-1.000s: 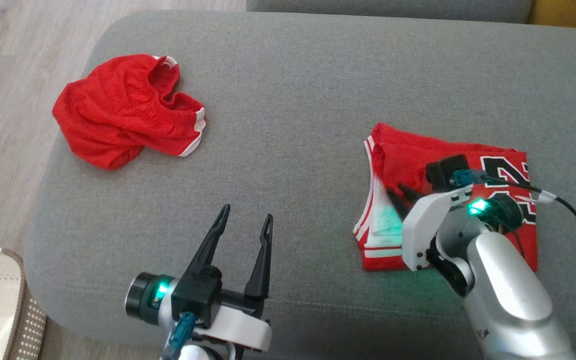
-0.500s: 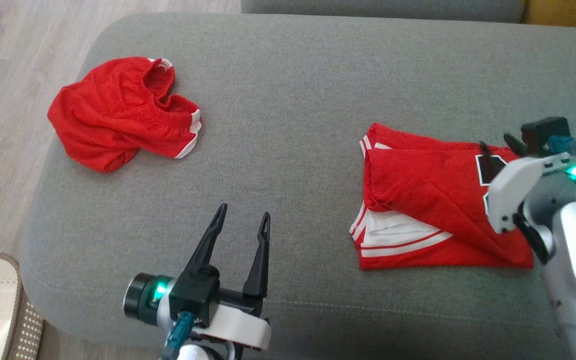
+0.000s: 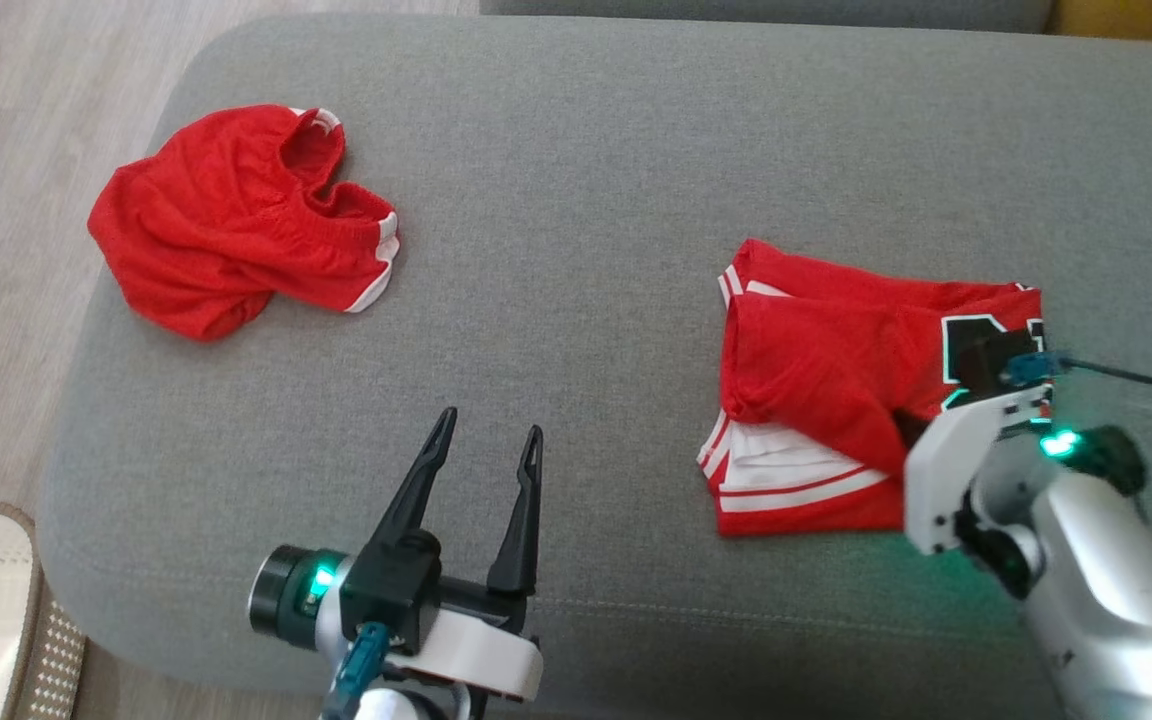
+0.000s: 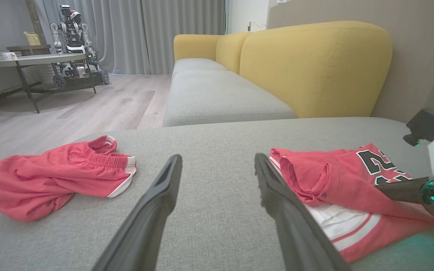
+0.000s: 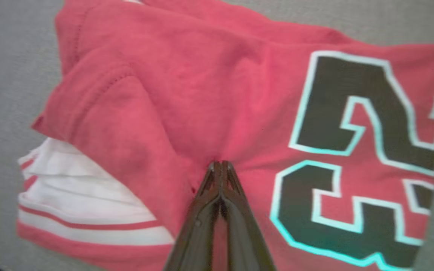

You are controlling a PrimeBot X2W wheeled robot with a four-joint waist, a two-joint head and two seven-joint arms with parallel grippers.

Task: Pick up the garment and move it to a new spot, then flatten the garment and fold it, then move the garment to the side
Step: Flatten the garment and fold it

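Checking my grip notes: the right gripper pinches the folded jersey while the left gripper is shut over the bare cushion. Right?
Not quite. The left gripper is open, not shut, over the bare cushion; the head view shows it. The right gripper does pinch the folded jersey.

The garment (image 3: 816, 350) is coloured red, banded white and numbered in black; the shorts (image 3: 216, 240) red, white-trimmed; the sofa (image 3: 576, 200) grey.

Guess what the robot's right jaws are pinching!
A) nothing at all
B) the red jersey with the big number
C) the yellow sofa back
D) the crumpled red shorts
B: the right jaws are pressed shut with their tips in the numbered red jersey, and the cloth puckers around them.
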